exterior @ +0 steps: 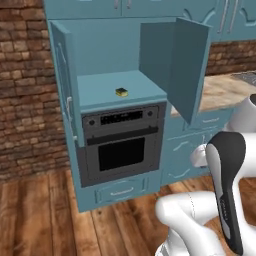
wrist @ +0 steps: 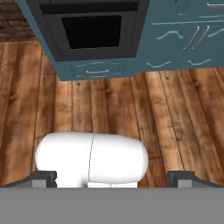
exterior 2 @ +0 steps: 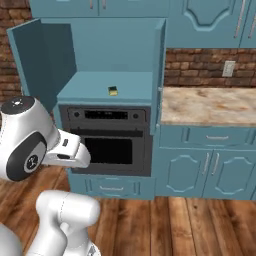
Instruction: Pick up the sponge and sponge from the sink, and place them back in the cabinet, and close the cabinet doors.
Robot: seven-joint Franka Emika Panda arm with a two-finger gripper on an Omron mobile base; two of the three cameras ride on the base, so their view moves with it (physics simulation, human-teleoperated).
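Teal cabinet (exterior: 117, 90) shelf holds one yellow, green-topped sponge (exterior: 121, 92); doors (exterior: 175, 65) open; hand (wrist: 112, 177) spread, empty.

Red-brown brick wall (exterior: 25, 90); wood plank floor (wrist: 175, 113); tan marble counter (exterior 2: 207, 106); low teal doors (exterior 2: 200, 172); upper teal cupboards (exterior 2: 210, 20); wall outlet (exterior 2: 229, 68).

A red-brown brick wall (exterior: 25, 90) stands left of the teal unit and runs behind the tan marble worktop (exterior 2: 207, 106), carrying a pale wall socket (exterior 2: 228, 68). Low teal drawers with silver handles (exterior 2: 217, 137) sit under the worktop, larger teal doors (exterior 2: 205, 170) below them. Brown wooden floorboards (wrist: 144, 113) lie in front.
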